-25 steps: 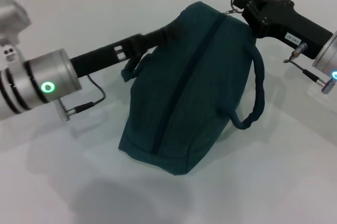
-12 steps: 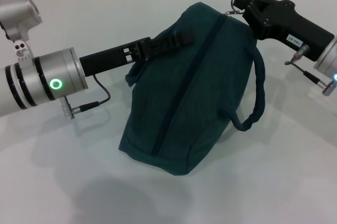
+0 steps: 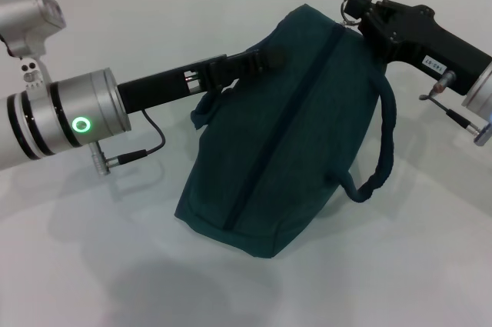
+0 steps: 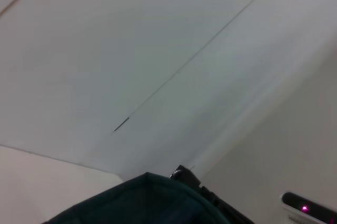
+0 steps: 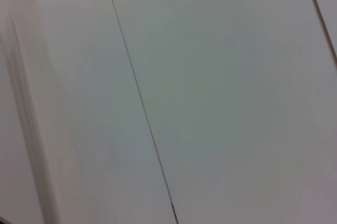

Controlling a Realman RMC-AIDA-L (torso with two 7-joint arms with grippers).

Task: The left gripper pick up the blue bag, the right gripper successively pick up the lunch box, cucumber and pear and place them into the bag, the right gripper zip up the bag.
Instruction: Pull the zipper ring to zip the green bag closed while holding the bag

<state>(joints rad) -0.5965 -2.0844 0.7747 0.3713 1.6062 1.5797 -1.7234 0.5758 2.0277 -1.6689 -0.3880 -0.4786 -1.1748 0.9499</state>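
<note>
The blue bag [image 3: 284,150] stands tilted on the white table, its zipper [image 3: 280,123] closed along the top. My left gripper [image 3: 265,60] lies against the bag's upper left side, with one loop handle [image 3: 206,110] hanging just beneath it. At the bag's far top end, my right gripper [image 3: 360,15] is shut on the ring zipper pull [image 3: 347,5]. The other handle [image 3: 380,150] droops down the right side. The left wrist view catches the bag's top edge [image 4: 142,197]. The lunch box, cucumber and pear are out of view.
The white table [image 3: 400,265] surrounds the bag. The left arm's silver cylinder with its green light ring [image 3: 81,123] and a cable [image 3: 131,154] reach in from the left. The right wrist view holds only white panels.
The left arm has shifted right, its gripper sliding farther along the bag's side. The right gripper has edged right with the zipper pull, and the bag's top has followed.
</note>
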